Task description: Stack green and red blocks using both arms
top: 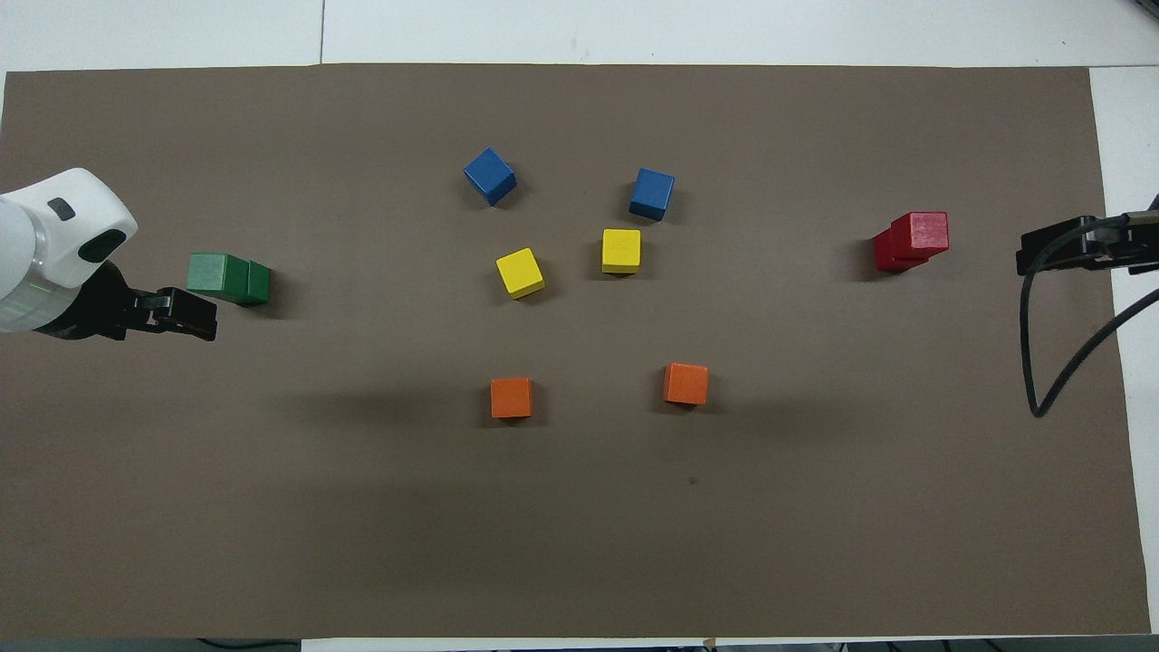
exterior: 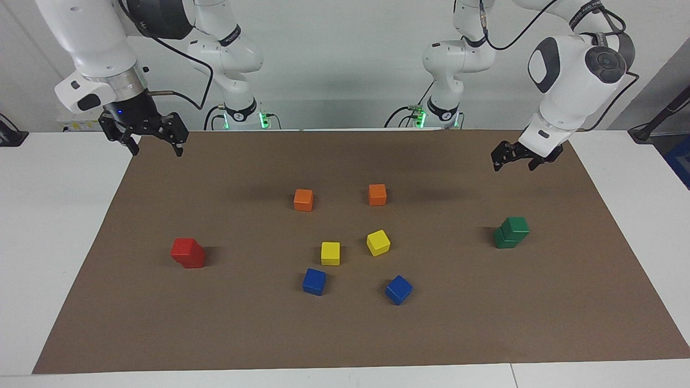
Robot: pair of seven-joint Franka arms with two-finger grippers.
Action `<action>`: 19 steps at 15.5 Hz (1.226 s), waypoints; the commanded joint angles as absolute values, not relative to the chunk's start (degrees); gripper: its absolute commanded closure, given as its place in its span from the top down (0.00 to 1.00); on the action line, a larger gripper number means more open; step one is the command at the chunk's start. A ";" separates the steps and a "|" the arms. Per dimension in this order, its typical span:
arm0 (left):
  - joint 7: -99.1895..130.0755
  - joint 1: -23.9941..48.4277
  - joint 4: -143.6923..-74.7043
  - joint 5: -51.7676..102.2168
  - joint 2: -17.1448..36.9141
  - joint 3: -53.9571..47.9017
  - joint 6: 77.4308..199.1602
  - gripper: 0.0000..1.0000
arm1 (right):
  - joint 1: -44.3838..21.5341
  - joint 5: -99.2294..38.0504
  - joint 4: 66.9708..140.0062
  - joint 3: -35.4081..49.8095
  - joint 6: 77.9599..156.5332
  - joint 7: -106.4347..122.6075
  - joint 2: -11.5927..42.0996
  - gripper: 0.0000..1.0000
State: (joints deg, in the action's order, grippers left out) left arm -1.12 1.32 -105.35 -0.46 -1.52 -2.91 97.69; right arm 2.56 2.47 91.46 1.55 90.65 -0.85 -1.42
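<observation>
Two dark green blocks (exterior: 511, 233) stand stacked, a little askew, toward the left arm's end of the brown mat; the stack also shows in the overhead view (top: 228, 278). Two bright red blocks (exterior: 188, 253) stand stacked, also askew, toward the right arm's end, and show in the overhead view (top: 912, 241). My left gripper (exterior: 513, 166) is open and empty, raised over the mat beside the green stack (top: 186, 314). My right gripper (exterior: 156, 150) is open and empty, raised over the mat's edge at the right arm's end (top: 1032, 254).
In the middle of the mat (exterior: 345, 334) lie two orange cubes (exterior: 303, 200) (exterior: 377, 194), two yellow cubes (exterior: 330, 253) (exterior: 378, 242) and two blue cubes (exterior: 314, 281) (exterior: 399, 289), all single and apart. White table surrounds the mat.
</observation>
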 commanded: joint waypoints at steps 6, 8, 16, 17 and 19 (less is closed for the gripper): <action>0.35 1.50 -98.28 -0.26 -2.20 -3.60 90.37 1.00 | -5.43 1.23 92.99 -6.91 88.15 -0.35 -2.73 1.00; 0.26 1.49 -95.11 -0.61 -1.93 -3.60 86.24 1.00 | -4.75 -0.17 92.99 -6.94 88.07 -0.18 -2.55 1.00; 0.17 1.67 -95.54 -0.62 -2.46 -3.16 87.10 1.00 | -4.22 -0.26 93.08 -6.68 87.36 0.88 -2.46 1.00; 0.18 1.67 -95.54 -0.53 -2.55 -3.08 87.27 1.00 | -4.22 -0.18 93.08 -6.68 87.45 0.88 -2.46 1.00; 0.26 1.58 -95.19 -0.62 -2.37 -3.08 87.45 1.00 | -4.22 0.00 92.99 -6.68 87.45 0.97 -2.46 1.00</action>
